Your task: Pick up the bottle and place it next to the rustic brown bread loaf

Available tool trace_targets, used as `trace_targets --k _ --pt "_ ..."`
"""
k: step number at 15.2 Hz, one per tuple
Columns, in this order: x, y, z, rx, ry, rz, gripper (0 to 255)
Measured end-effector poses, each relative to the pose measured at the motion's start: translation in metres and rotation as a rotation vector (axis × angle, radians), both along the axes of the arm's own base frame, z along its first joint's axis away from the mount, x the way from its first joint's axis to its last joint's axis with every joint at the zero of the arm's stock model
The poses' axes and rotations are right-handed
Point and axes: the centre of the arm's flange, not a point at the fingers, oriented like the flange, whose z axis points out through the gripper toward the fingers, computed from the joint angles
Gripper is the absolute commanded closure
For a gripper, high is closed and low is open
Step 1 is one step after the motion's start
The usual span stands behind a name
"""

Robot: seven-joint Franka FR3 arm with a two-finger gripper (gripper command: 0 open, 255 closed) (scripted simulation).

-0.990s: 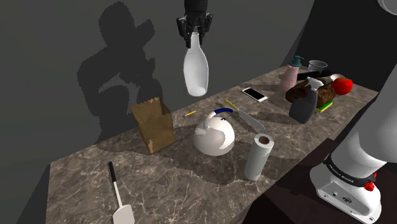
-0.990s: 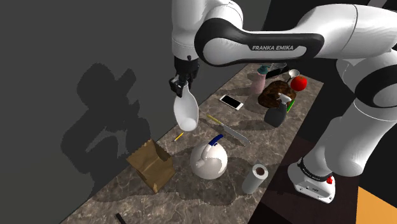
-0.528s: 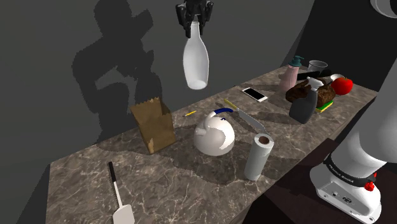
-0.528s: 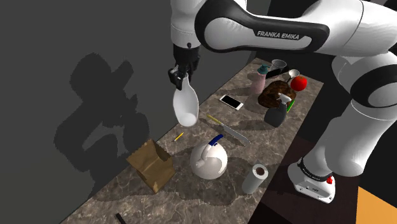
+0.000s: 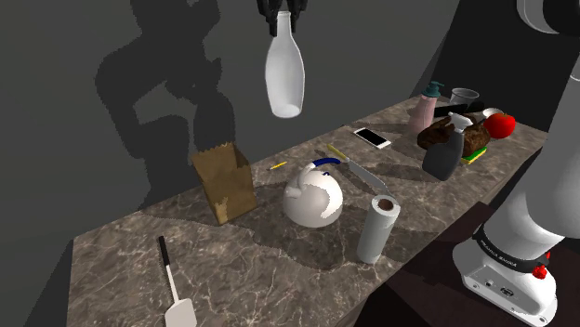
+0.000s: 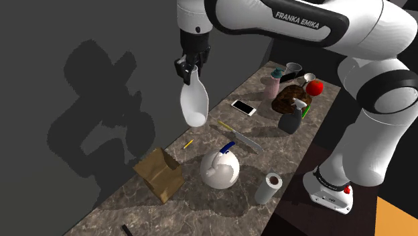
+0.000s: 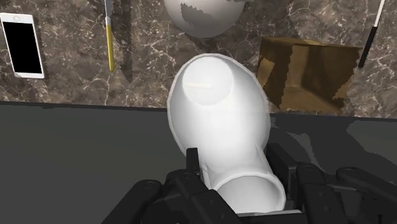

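The white bottle [image 5: 284, 79] hangs high over the back edge of the counter [image 5: 270, 269], base down and slightly tilted, and the closed tool [image 5: 283, 17] clamps it only at the narrow neck. With so small a hold on a smooth neck, I judge that the heavy body could swing or slip free during the carry. The brown bread loaf [image 5: 435, 135] lies at the counter's crowded end, with a dark spray bottle [image 5: 444, 154] just in front and a pink dispenser [image 5: 423, 111] and red fruit [image 5: 502, 124] near, so lowering the wide base there could knock one over or tip the bottle.
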Motion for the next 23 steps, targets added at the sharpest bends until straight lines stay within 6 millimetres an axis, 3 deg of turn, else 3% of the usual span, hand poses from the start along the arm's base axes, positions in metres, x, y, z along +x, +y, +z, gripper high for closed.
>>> trace_targets --k 9,23 --pt "-0.001 -0.005 0.041 -0.001 0.002 0.0 255" --pt "-0.011 -0.177 0.001 0.0 0.001 -0.001 255"
